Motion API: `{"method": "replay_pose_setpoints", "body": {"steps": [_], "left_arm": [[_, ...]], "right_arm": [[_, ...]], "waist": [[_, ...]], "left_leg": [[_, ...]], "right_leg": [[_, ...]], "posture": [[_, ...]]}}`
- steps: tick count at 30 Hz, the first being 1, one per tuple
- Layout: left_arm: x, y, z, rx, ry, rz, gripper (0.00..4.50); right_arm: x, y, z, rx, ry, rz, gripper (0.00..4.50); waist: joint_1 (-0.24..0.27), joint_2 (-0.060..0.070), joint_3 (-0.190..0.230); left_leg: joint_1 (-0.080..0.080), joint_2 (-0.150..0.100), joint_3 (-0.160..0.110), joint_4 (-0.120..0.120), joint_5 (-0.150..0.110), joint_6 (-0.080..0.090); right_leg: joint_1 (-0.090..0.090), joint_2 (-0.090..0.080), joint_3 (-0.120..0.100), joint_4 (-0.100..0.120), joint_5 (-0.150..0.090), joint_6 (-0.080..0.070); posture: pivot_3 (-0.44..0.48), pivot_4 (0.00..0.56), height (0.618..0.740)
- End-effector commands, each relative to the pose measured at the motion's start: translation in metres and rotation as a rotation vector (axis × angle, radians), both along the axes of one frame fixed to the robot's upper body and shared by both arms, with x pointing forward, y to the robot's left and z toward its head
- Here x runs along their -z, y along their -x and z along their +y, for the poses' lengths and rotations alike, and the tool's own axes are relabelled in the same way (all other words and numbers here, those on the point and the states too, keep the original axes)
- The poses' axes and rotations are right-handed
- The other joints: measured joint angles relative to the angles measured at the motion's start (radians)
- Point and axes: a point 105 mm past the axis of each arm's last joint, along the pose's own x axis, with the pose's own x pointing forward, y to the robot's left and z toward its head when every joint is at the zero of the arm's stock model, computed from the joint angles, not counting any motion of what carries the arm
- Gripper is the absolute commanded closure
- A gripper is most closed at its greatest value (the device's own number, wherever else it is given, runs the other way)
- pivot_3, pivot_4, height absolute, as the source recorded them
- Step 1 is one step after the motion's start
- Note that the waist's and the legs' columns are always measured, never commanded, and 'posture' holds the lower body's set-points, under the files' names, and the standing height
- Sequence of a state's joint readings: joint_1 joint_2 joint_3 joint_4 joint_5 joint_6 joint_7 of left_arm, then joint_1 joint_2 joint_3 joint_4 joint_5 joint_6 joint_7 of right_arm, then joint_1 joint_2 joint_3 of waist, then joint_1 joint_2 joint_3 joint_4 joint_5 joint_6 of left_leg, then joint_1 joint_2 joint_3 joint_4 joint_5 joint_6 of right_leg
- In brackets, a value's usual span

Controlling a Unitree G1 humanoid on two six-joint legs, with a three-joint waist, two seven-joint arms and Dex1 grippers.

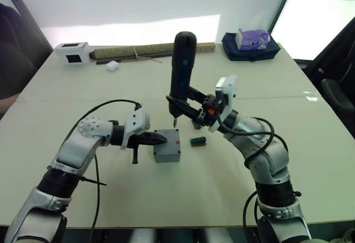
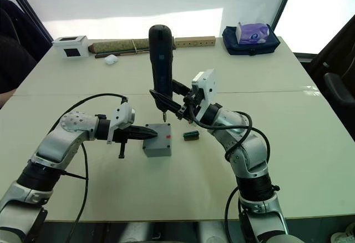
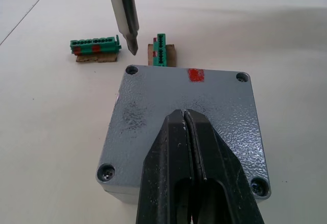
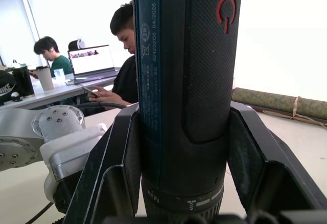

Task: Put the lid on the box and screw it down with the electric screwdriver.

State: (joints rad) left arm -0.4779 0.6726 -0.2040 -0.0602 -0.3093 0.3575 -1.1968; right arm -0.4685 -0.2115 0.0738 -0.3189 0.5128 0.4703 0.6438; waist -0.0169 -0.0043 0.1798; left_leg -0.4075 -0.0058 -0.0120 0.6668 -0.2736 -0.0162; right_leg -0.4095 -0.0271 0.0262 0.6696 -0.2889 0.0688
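Left gripper (image 3: 190, 132): two black fingers pressed together, nothing between them, tips resting on top of the shallow square grey metal lid (image 3: 168, 106), pinning it. Lid already seated on the small deep grey metal box (image 1: 167, 153); outlines match, red mark at the right edge. Box sits mid-table, between the two arms.

Thick black cylindrical electric screwdriver (image 1: 181, 65) stands near upright, clamped low on its body by the right gripper (image 1: 195, 111), at about 12 o'clock from the box. Thin metal bit (image 3: 124, 14) hangs in the air just beyond the lid's far-right corner screw hole (image 3: 132, 70), not touching.

Two small green connector pieces (image 3: 95, 46) lie on the pale table (image 1: 222, 182) to the right of the box, from about 2 to 3 o'clock. Farther back: a white box with a dark window (image 1: 73, 53), a long rolled mat (image 1: 150, 49), a dark tray with a tissue pack (image 1: 252, 42).

Step in hand, as judged: screwing down, first corner. Next move calls for bringing the bit squarely over that hole, lowering straight, and holding the lid firm.
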Motion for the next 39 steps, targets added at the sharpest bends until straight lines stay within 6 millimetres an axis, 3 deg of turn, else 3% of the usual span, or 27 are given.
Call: {"method": "replay_pose_setpoints", "body": {"steps": [1, 23, 28, 31, 39], "left_arm": [[0.011, 0.000, 0.003, -0.014, -0.041, 0.024, 4.50], [0.012, 0.003, 0.006, -0.031, -0.042, 0.023, 4.50], [0.017, 0.005, 0.005, -0.029, -0.053, 0.026, 4.50], [0.020, 0.005, 0.006, -0.031, -0.065, 0.028, 4.50], [0.027, 0.007, 0.009, -0.034, -0.094, 0.026, 4.50]], "right_arm": [[-0.013, 0.006, 0.000, -0.008, -0.030, -0.081, 2.70], [0.025, -0.001, 0.002, 0.009, 0.086, -0.068, 2.70], [0.057, -0.005, 0.002, 0.020, 0.203, 0.011, 2.70], [0.066, -0.008, 0.002, 0.031, 0.219, 0.066, 2.70], [0.089, -0.017, -0.002, 0.076, 0.276, 0.231, 2.70]], "waist": [[0.001, 0.000, 0.000], [0.000, 0.000, -0.001], [0.000, 0.000, -0.003], [-0.001, -0.001, -0.005], [-0.001, -0.003, -0.026]], "left_leg": [[0.000, 0.000, 0.000, 0.000, 0.000, 0.000], [0.002, 0.000, 0.000, 0.000, 0.000, 0.000], [0.006, 0.000, 0.000, 0.000, 0.000, 0.000], [0.018, 0.000, 0.000, -0.003, 0.000, 0.000], [0.022, 0.001, 0.000, -0.003, 0.000, 0.000]], "right_leg": [[0.000, 0.000, 0.000, 0.000, 0.000, 0.000], [0.002, 0.000, 0.000, 0.000, 0.000, 0.000], [0.006, 0.000, 0.000, 0.000, 0.000, 0.000], [0.018, 0.000, 0.000, -0.003, 0.000, -0.001], [0.022, 0.000, 0.000, -0.003, -0.001, -0.001]], "posture": [[0.000, 0.150, 0.740], [0.000, 0.150, 0.740], [0.000, 0.150, 0.740], [0.000, 0.150, 0.740], [0.000, 0.150, 0.740]]}}
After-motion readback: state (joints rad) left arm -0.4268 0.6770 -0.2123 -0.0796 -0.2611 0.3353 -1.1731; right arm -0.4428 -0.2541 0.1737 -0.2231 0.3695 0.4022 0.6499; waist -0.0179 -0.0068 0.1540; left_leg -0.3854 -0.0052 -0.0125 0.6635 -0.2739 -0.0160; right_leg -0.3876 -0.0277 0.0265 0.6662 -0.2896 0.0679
